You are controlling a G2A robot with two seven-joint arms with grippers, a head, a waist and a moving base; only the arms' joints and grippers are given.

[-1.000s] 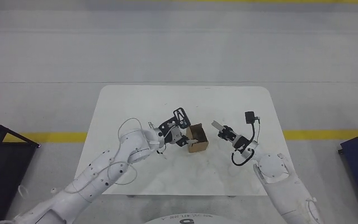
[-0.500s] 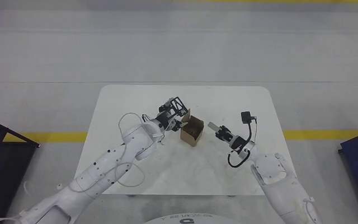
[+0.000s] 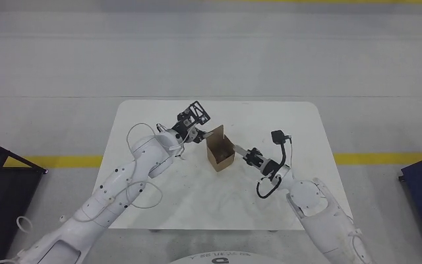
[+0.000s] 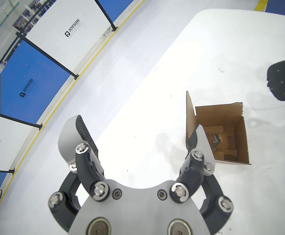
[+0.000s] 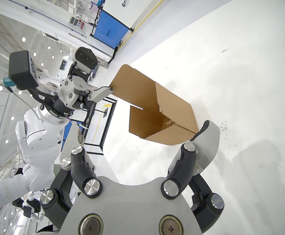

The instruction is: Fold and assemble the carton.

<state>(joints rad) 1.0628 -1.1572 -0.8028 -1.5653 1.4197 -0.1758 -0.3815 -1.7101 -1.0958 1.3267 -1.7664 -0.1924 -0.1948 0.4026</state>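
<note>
A small brown carton [image 3: 219, 153] stands open-topped on the white table [image 3: 165, 198], with one tall flap [image 4: 190, 115] upright. Inside, its bottom flaps [image 4: 222, 142] lie folded flat. My left gripper [image 3: 200, 124] hovers open beside the upright flap, and one fingertip [image 5: 104, 92] sits at the flap's edge. My right gripper [image 3: 240, 151] is open on the carton's opposite side, low over the table. One of its fingertips [image 5: 206, 131] is at the carton's [image 5: 160, 111] lower corner. Neither gripper holds anything.
The table's far edge [image 4: 200, 15] runs behind the carton. Blue and white partition panels [image 4: 33, 66] stand on the floor beyond a yellow floor line [image 3: 376, 158]. Bare tabletop lies in front of the carton.
The carton has slid left and away from the table's front and has turned. My left gripper has drawn back and up beside the flap. My right gripper has moved left up to the carton.
</note>
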